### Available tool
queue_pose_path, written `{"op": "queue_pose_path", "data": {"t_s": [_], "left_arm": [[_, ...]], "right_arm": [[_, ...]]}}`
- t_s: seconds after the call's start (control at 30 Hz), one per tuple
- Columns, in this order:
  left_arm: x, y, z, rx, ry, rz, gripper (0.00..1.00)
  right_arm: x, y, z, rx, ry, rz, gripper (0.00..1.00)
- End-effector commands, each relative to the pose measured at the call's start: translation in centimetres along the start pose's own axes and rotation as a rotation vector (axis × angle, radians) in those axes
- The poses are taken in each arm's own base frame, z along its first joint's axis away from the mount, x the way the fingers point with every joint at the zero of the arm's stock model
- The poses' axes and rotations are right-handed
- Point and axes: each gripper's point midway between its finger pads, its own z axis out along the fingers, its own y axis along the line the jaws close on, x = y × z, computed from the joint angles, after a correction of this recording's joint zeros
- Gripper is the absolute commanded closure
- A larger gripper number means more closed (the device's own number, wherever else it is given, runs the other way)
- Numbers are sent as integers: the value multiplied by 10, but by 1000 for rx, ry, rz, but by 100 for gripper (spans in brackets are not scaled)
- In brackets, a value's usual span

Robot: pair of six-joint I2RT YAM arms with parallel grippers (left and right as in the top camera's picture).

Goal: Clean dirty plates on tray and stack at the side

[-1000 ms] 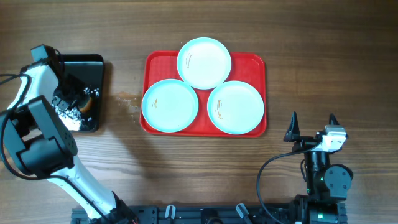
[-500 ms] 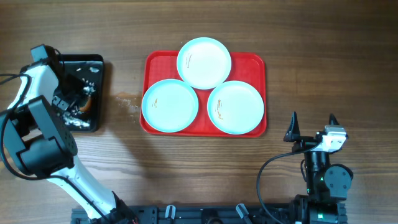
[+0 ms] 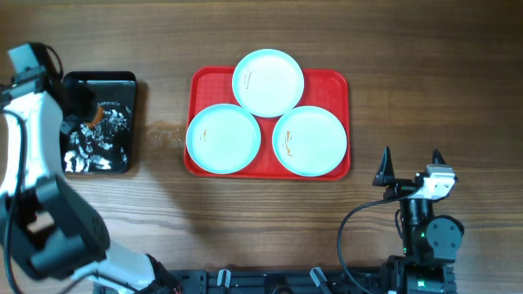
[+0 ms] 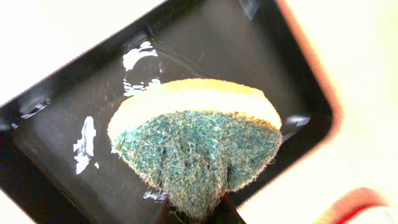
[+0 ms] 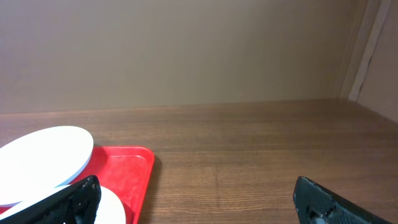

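The sponge pickup is in hand: the left end effector (image 4: 196, 214) is clamped on a green-faced sponge (image 4: 196, 146) over the black tray (image 3: 122, 82) at the left. The sponge is probably wet. The right end effector (image 3: 410, 159) gapes idle, near right. Next, the sponge must travel right to the plates (image 3: 223, 137) on the red tray (image 3: 327, 80).

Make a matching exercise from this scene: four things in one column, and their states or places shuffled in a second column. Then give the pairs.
Things:
1. sponge
2. red tray
3. black tray
4. right gripper

States or places:
A. open, holding nothing
B. carries three plates
C. pinched in the left gripper
D. glistening, at the left end of the table

Pairs: 1-C, 2-B, 3-D, 4-A
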Motion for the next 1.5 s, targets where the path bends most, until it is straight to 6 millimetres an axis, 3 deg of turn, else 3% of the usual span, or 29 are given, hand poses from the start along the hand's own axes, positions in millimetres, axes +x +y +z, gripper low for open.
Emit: {"op": "queue_pose_path", "data": {"t_s": [0.0, 0.07, 0.13, 0.2, 0.3, 0.4, 0.63, 0.7, 0.8, 0.93, 1.03, 1.1, 1.23, 1.33, 1.47], "left_arm": [[-9, -2, -14, 14, -53, 1, 96], [-5, 4, 6, -20, -48, 5, 96], [11, 13, 40, -50, -1, 7, 96], [25, 21, 61, -81, 47, 10, 96], [32, 26, 72, -103, 82, 25, 96], [20, 17, 55, -70, 46, 78, 96], [-32, -21, -40, 114, -202, 105, 96], [-37, -25, -56, 141, -239, 104, 96], [-33, -22, -45, 127, -224, 106, 96], [-14, -15, 12, 107, -157, 134, 96], [0, -33, 30, 226, -72, 141, 96], [2, -51, 24, 348, -48, 146, 96], [-6, -82, -6, 632, -28, 164, 96], [-13, -77, -16, 702, -15, 145, 96], [-17, -49, -12, 679, 19, 84, 96]], "right_arm": [[-2, -1, 0, 5, -10, 9, 0], [-2, -1, 0, 5, -10, 9, 0], [-2, -1, 0, 5, -10, 9, 0], [-2, -1, 0, 5, -10, 9, 0], [-2, -1, 0, 5, -10, 9, 0], [-2, -1, 0, 5, -10, 9, 0], [-2, -1, 0, 5, -10, 9, 0], [-2, -1, 0, 5, -10, 9, 0], [-2, -1, 0, 5, -10, 9, 0], [-2, -1, 0, 5, -10, 9, 0], [-2, -1, 0, 5, -10, 9, 0], [-2, -1, 0, 5, -10, 9, 0], [-2, -1, 0, 5, -10, 9, 0], [-2, -1, 0, 5, -10, 9, 0], [-2, -1, 0, 5, -10, 9, 0]]}}
